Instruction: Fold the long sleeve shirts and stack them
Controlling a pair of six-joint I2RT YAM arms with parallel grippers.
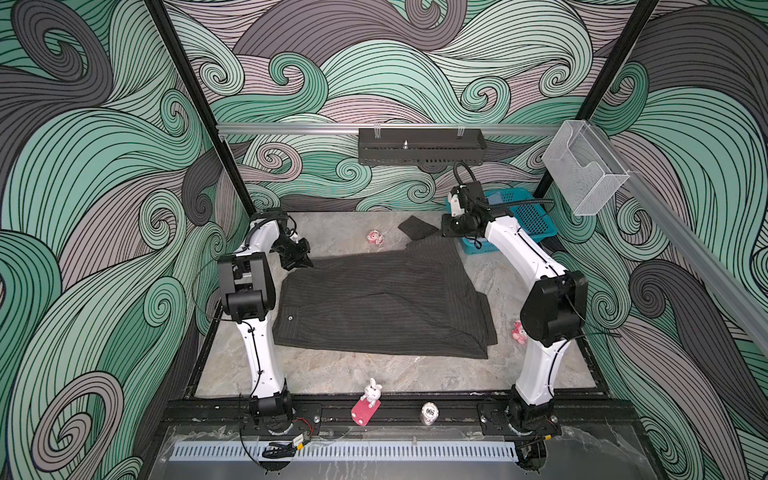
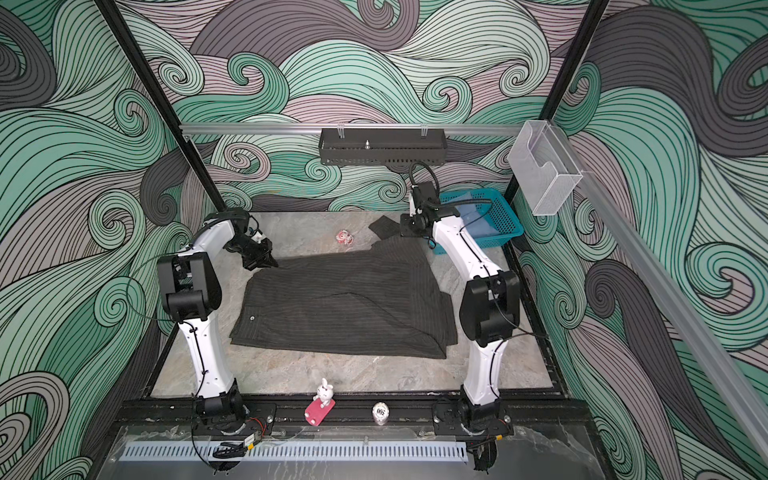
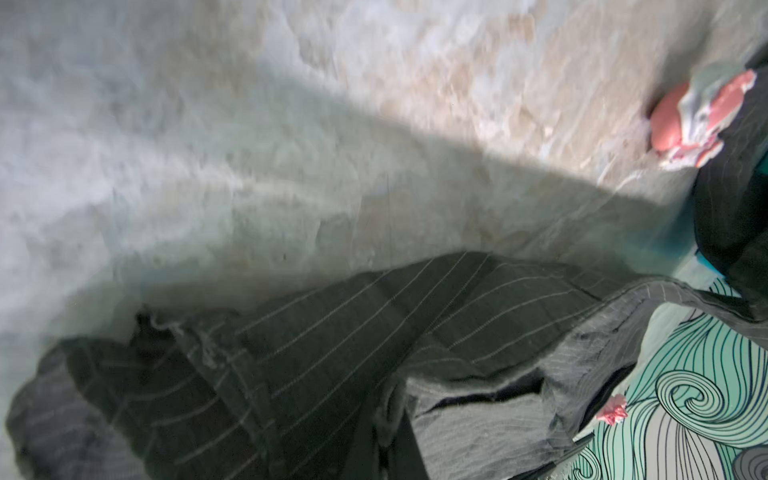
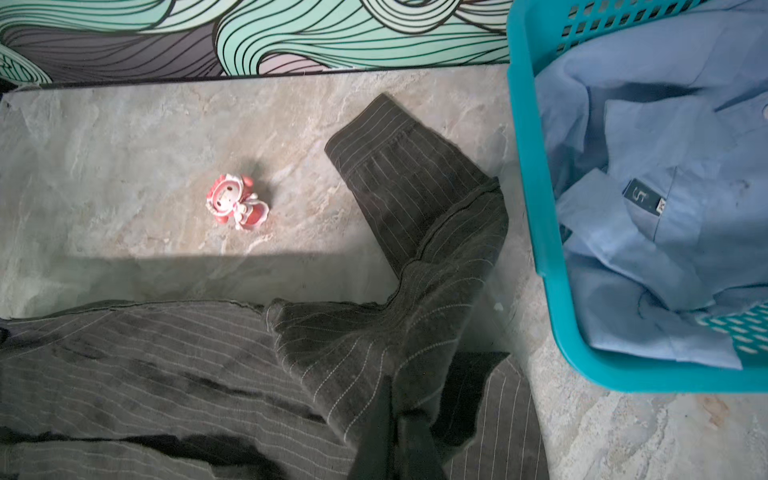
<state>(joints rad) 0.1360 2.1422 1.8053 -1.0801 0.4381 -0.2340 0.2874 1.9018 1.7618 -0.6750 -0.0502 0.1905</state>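
A dark charcoal pinstriped long sleeve shirt (image 1: 386, 307) (image 2: 345, 307) lies spread across the middle of the table. My left gripper (image 1: 301, 259) (image 3: 390, 419) is shut on its far left edge, pinching bunched cloth. My right gripper (image 1: 446, 228) (image 4: 395, 405) is shut on the shirt's far right part, near where a sleeve bends away. That sleeve's cuff (image 4: 374, 137) lies flat on the table beside the basket. The light blue long sleeve shirt (image 4: 665, 166) sits crumpled inside the teal basket (image 4: 528, 166) (image 1: 536, 224) at the far right.
A pink figurine (image 1: 375, 237) (image 4: 237, 201) stands behind the shirt, another (image 1: 518, 331) by the right arm. A rabbit on a red stand (image 1: 368, 401) and an egg-shaped timer (image 1: 429, 412) sit on the front rail. A black tray (image 1: 422, 145) hangs at the back.
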